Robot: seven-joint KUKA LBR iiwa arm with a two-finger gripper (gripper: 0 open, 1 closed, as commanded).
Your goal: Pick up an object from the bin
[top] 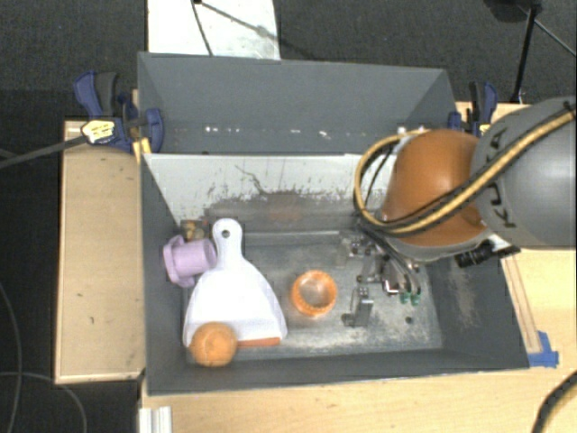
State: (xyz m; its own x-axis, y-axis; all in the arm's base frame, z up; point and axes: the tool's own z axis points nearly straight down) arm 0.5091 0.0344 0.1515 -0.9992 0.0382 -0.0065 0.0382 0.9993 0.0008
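Gripper (359,307) over bare bin floor (407,328), orange cup (314,294) just beside

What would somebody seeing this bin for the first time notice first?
The arm's orange cover looms over the right side of the bin, with the gripper low beside a small orange cup near the middle of the floor. On the left lies a white scoop, with a lilac cylinder by its handle and an orange ball at its wide end.
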